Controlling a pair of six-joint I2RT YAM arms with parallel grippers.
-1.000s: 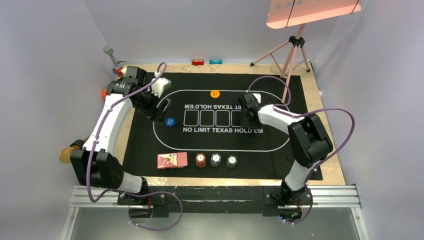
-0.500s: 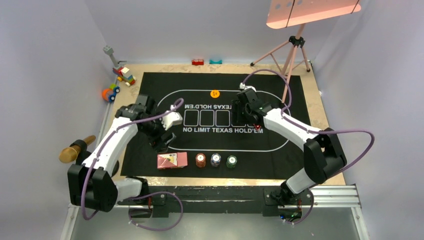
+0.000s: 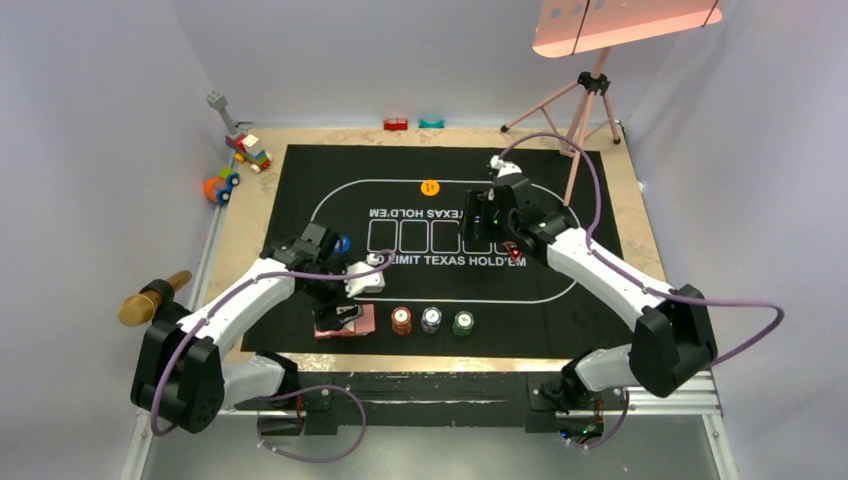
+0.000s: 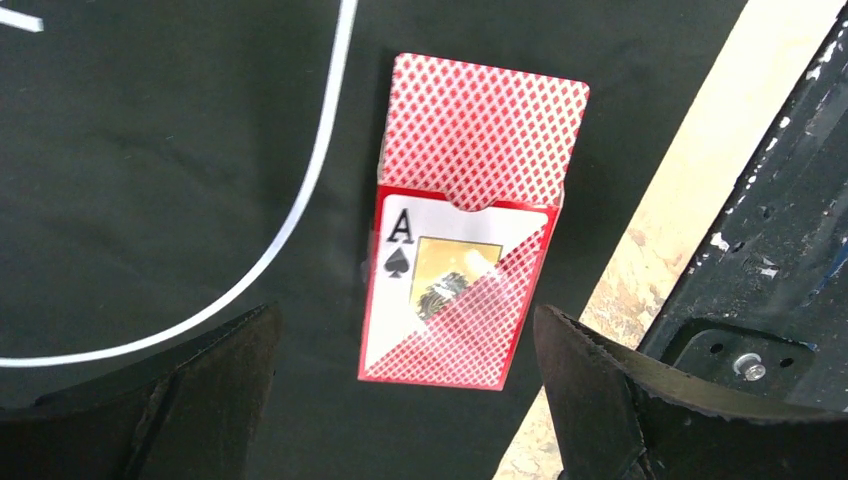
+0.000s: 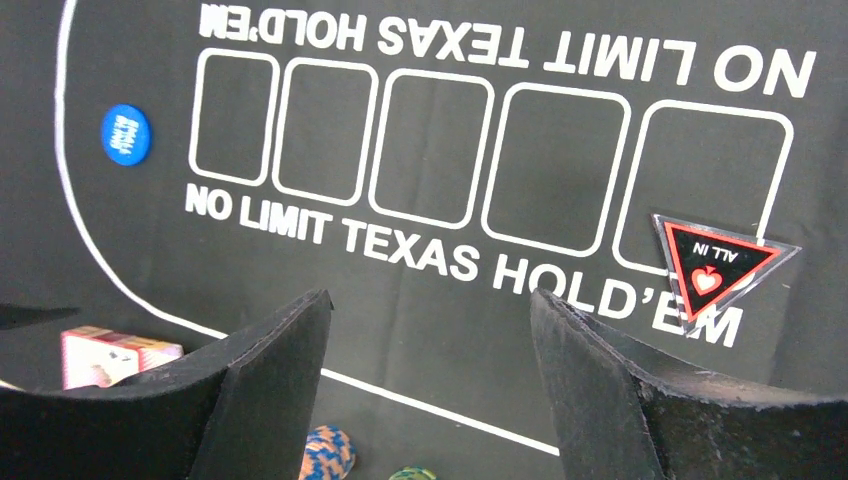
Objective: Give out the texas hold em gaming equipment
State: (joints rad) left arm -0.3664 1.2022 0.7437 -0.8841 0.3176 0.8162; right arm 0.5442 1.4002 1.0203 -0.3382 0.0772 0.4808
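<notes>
Near the mat (image 3: 300, 175)'s front edge, the left gripper (image 4: 405, 335) hangs over the card deck (image 4: 480, 150), jaws spread wide, gripping nothing. The right gripper (image 5: 430, 320), jaws likewise apart, hovers above the mat's lettering; the triangle marker (image 5: 722, 262) overlaps the right-end box's corner.

The black mat (image 5: 430, 330) carries "NO LIMIT TEXAS HOLD'EM" twice in white, once upright and once upside down. At the right of the right wrist view, the triangle marker (image 5: 722, 262) reads "ALL IN", inverted. At the centre of the left wrist view, the playing card (image 4: 445, 300) shows "A" above a black spade. The white print on the blue disc (image 5: 126, 134) is too small to read.
</notes>
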